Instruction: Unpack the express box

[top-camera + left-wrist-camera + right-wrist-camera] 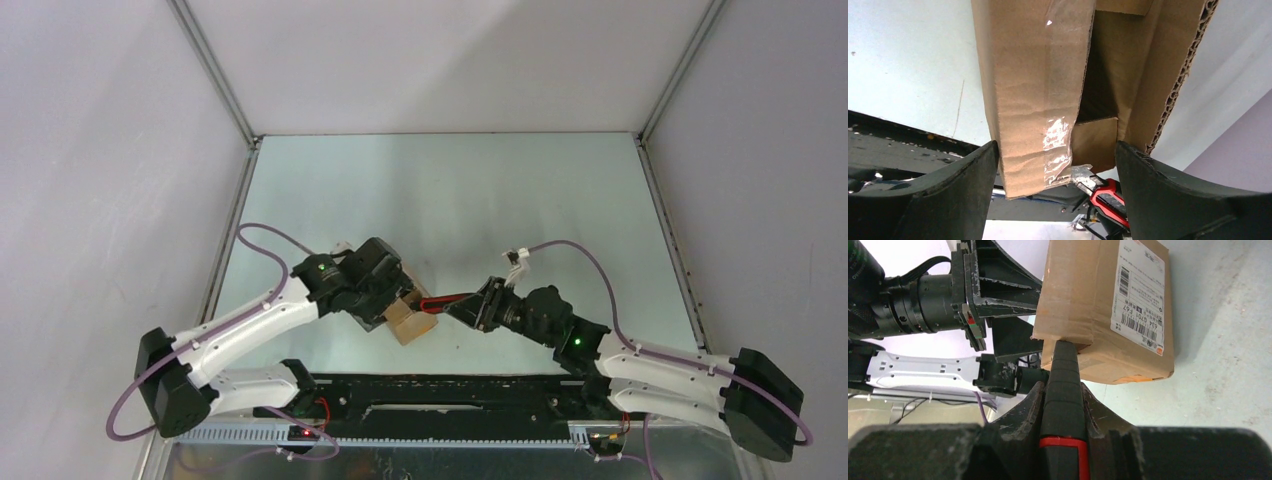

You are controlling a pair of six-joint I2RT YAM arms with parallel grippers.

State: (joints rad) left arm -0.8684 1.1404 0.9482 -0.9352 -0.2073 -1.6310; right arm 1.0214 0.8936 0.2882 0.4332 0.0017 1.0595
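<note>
— How should we have gone about the cut?

— We had the express box (410, 318) near the front of the surface (450, 200), between the left arm (250, 325) and the right arm (650, 365). Our left fingers (963, 195) stood wide apart, one on each side of the box and close against the cardboard. We couldn't tell whether they pressed it or only flanked it. Our right fingers (1015, 420) were clamped tight on the utility knife (1063, 385), its tip at the box's lower corner, just beside the clear tape (1058, 140). We judged that the box needed a firm brace first. After that, a shallow stroke along the taped seam, with the blade kept off the left fingers and off whatever lay inside. One flap (1158, 75) already gaped, so little tape seemed left to cut.

— And the count, biggest first?

— One surface, two arms, one box, one knife, one white shipping label (1140, 290), and one strip of tape that we could see.
</note>
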